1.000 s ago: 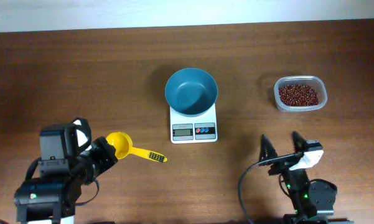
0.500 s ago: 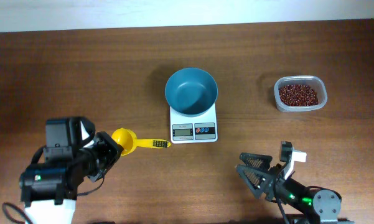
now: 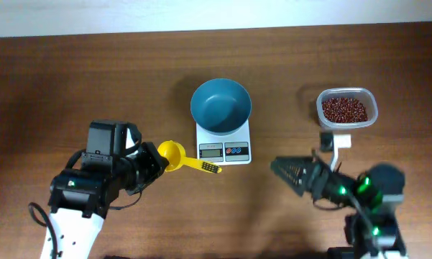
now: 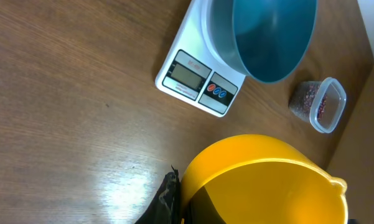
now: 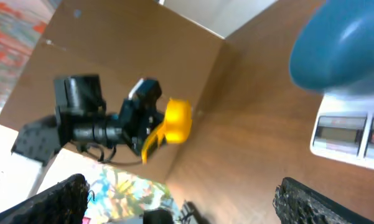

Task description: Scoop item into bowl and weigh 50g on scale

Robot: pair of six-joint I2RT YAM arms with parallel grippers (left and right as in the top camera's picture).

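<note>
The teal bowl (image 3: 221, 106) stands empty on the white scale (image 3: 224, 150) at mid-table. The item, red-brown beans (image 3: 344, 109), fills a clear tub at the right. My left gripper (image 3: 155, 165) is shut on the cup of a yellow scoop (image 3: 174, 155), just left of the scale, with the striped handle pointing right. In the left wrist view a dark finger (image 4: 168, 198) presses on the scoop (image 4: 261, 180), with the bowl (image 4: 267, 37) and scale (image 4: 199, 81) ahead. My right gripper (image 3: 287, 173) is open, holds nothing and points left, right of the scale; it (image 5: 187, 199) faces the scoop (image 5: 174, 121).
The clear plastic tub (image 3: 372, 108) sits near the table's right side, close behind my right arm. The table's far edge meets a white wall at the top. Bare wood lies left of and behind the scale.
My left arm has carried the scoop rightward, close to the scale. My right arm has swung from pointing away to pointing left and has risen and moved left, still open.
</note>
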